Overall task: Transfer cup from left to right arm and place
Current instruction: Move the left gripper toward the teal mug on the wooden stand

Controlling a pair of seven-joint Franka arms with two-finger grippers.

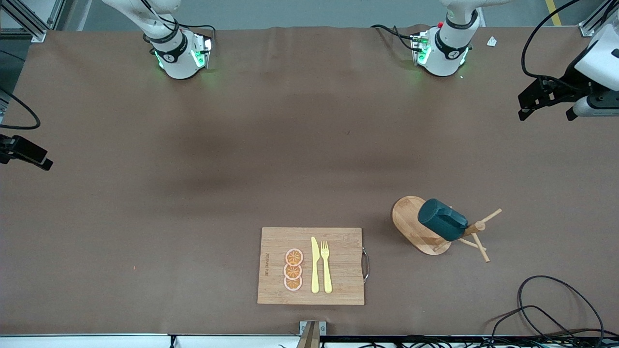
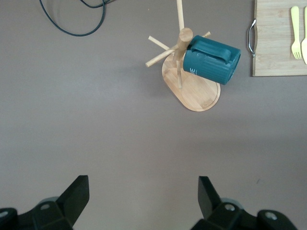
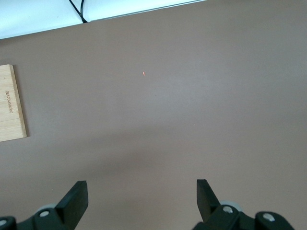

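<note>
White arms, black fingers (image 2: pixel 76 196), green base lights.

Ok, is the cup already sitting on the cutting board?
No, the cup hangs on the wooden peg stand, beside the cutting board toward the left arm's end of the table.

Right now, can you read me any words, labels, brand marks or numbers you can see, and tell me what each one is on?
Cutting board: a line of burned-in lettering along the edge toward the right arm's end of the table, too small to read.
Cup, hanging on the wooden peg stand: a small pale mark on its side, too blurred to read.
Nothing else carries readable text.
</note>
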